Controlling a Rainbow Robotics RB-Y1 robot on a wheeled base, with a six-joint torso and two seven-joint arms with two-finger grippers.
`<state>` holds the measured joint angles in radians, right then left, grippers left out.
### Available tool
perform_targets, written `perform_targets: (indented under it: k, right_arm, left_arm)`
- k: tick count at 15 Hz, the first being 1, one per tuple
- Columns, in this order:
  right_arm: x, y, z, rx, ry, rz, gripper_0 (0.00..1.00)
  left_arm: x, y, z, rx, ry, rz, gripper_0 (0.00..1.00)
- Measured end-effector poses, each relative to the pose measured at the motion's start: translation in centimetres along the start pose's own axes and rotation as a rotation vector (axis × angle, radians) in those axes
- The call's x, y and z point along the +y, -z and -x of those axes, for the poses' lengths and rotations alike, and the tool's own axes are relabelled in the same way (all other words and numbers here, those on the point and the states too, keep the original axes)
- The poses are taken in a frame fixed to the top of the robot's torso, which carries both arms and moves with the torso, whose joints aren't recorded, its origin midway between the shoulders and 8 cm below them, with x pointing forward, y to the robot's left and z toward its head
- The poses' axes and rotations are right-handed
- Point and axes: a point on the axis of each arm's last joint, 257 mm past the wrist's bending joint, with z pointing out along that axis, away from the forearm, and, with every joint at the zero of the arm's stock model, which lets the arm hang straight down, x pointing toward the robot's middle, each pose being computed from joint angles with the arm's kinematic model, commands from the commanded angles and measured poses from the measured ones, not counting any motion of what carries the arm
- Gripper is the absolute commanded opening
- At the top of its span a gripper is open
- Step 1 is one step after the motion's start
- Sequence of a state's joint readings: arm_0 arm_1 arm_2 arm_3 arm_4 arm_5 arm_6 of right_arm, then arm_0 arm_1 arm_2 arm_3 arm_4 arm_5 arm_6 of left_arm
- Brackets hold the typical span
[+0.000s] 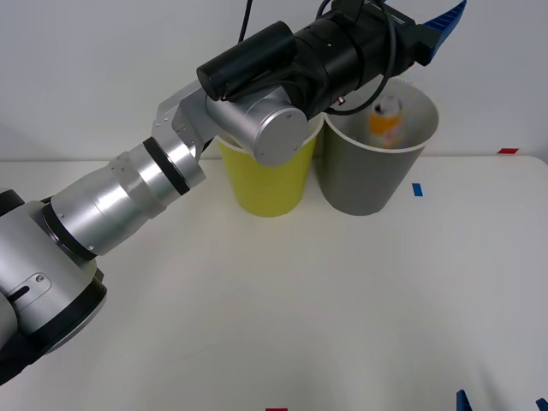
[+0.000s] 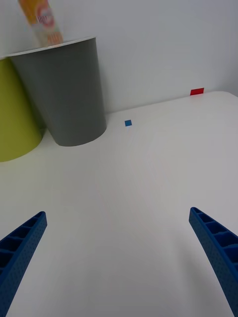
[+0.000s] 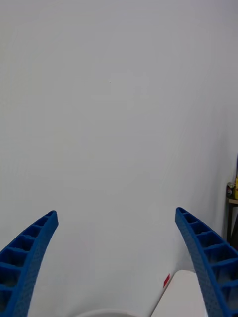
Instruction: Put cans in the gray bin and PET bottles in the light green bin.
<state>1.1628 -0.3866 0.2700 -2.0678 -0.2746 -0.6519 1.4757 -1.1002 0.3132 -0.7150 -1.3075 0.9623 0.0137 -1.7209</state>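
left end effector [image 1: 441,30] upper right of frame, over gray bin [image 1: 377,184], fingers spread wide, empty | can [image 1: 386,118] at bin mouth, apparently dropping in | right end effector [image 2: 119,257] low over bench [image 1: 282,317], wide open, empty | can likely light, stiff, slick; grip mid-body

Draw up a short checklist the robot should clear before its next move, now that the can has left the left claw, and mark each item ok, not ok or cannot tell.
1. Left claw open, holding nothing: ok.
2. Can heading into the gray bin, not the light green bin: ok, it is at the gray bin's mouth, blurred.
3. Can settled at the bin's bottom: cannot tell.
4. Both bins upright, side by side: ok.
5. Right claw open, low over the table, apart from the bins: ok.
6. More cans or bottles left to sort: cannot tell.
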Motion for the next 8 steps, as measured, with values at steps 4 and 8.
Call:
perform_targets:
  k: [4, 8]
  right_arm:
    - [0.00, 0.00, 0.00, 0.000, 0.000, 0.000, 1.00]
    - [0.00, 0.00, 0.00, 0.000, 0.000, 0.000, 1.00]
  left_arm:
    - [0.29, 0.03, 0.23, -0.001, 0.000, 0.002, 1.00]
    - [0.72, 0.20, 0.29, -0.001, -0.001, 0.007, 1.00]
